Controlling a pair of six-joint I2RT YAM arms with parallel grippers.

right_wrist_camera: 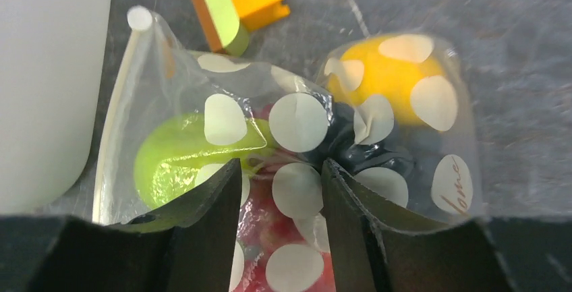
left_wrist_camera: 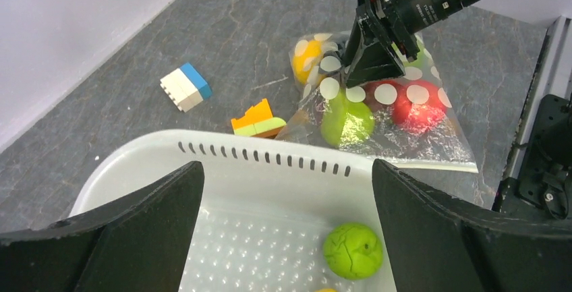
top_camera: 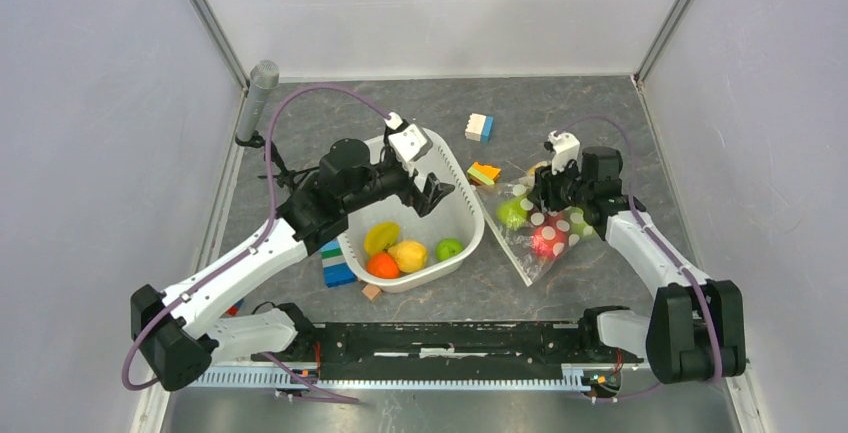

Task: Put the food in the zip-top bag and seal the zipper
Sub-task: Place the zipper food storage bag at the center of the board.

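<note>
Visibly lumpy, the dotted zip-top bag [left_wrist_camera: 405, 147] holds fruit [left_wrist_camera: 346, 122], beneath the part-open right end effector [left_wrist_camera: 351, 79]; left end effector [left_wrist_camera: 287, 170] gapes.

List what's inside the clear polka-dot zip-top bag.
The clear polka-dot zip-top bag holds a green apple, a round yellow fruit, dark purple grapes and a red apple. Anything beneath the right jaws is partly hidden.
</note>
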